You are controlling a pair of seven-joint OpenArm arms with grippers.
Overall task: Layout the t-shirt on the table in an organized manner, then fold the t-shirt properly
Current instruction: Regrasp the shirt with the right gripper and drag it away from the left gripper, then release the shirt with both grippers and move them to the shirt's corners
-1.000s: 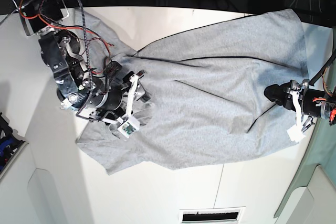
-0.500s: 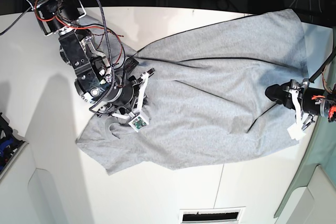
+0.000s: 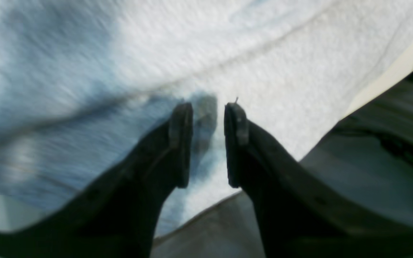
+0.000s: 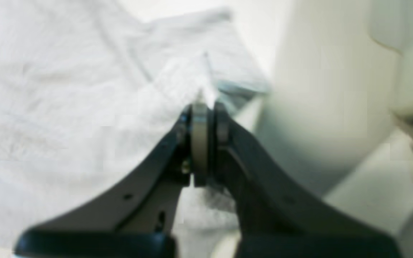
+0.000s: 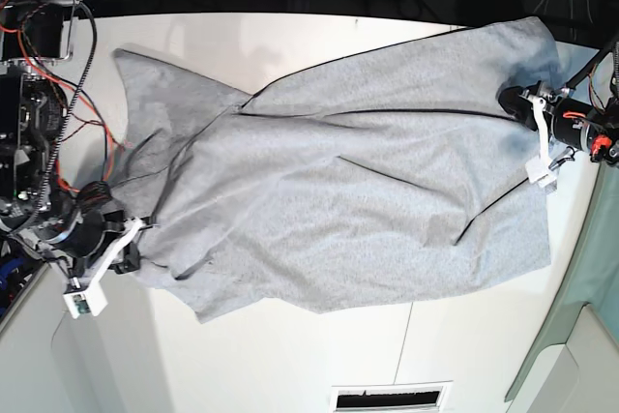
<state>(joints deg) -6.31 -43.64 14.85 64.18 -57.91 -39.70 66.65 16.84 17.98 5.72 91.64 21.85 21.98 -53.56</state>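
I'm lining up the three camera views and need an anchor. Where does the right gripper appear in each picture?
Base: right gripper at lower left, on the t-shirt edge.
Right wrist: bottom centre, jaws shut on a pinch of fabric.
Left wrist: not in it.
Shared landmark: the grey t-shirt, seen in all views.

A robotics lab is showing: exposed cables [image 5: 77,94] are trailing at left over a white table [image 5: 319,355].
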